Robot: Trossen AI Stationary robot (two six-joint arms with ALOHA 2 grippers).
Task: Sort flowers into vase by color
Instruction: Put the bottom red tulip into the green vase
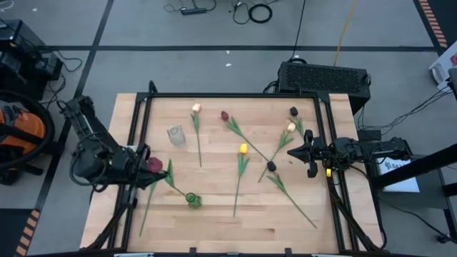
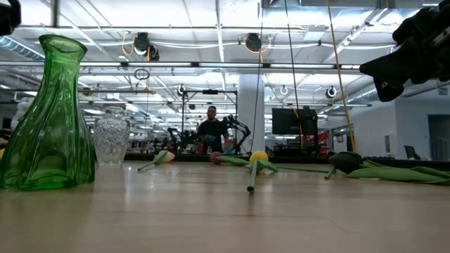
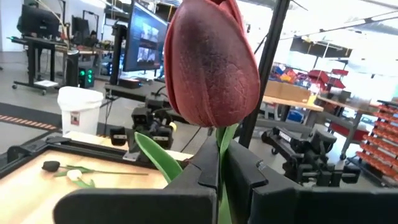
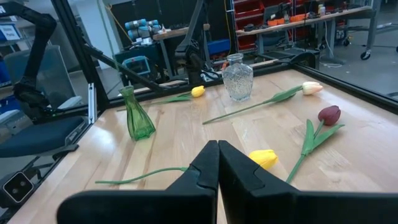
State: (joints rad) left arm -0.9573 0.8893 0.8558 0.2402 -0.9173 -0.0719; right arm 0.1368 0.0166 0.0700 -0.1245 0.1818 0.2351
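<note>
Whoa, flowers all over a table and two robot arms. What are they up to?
They are sorting fake tulips into vases by color. The left gripper, at the table's left edge, is shut on the stem of a dark red tulip. The green vase and the clear glass vase look empty so far. The other tulips lie scattered on the table. The right gripper hovers shut and empty at the right side.
</note>
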